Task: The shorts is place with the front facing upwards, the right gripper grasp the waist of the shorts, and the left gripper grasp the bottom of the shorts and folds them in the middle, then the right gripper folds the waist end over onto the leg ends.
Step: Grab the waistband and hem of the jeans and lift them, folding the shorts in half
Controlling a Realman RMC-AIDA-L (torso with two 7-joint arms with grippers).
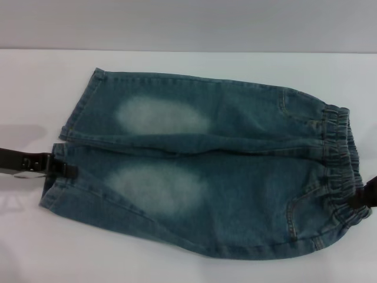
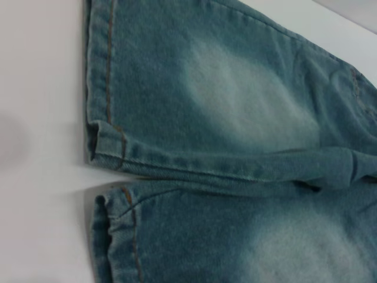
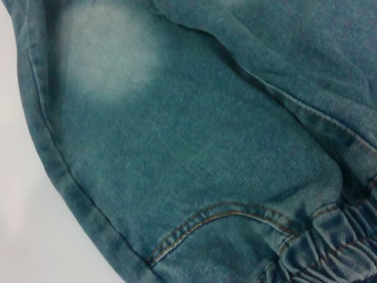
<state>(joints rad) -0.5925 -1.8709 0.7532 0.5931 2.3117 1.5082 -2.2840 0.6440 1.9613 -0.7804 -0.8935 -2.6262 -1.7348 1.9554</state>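
Two pale patches mark the shorts (image 1: pixel 200 165), spread flat on a white table (image 1: pixel 177 268), waist (image 1: pixel 340 165) toward its right edge, leg ends (image 1: pixel 62 150) toward its left. The left gripper (image 1: pixel 62 168) pinches the near hem; the right gripper (image 1: pixel 364 197) touches the waistband, fingers unclear. A grey wall (image 1: pixel 188 23) stands behind.

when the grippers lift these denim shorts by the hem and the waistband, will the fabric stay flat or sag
The shorts will probably sag between the grips: the denim already lies in soft wrinkles and a crease between the legs. The gathered waist looks stretchy, so it may bunch at the right gripper. The stitched hem by the left gripper seems thicker and likely holds better.
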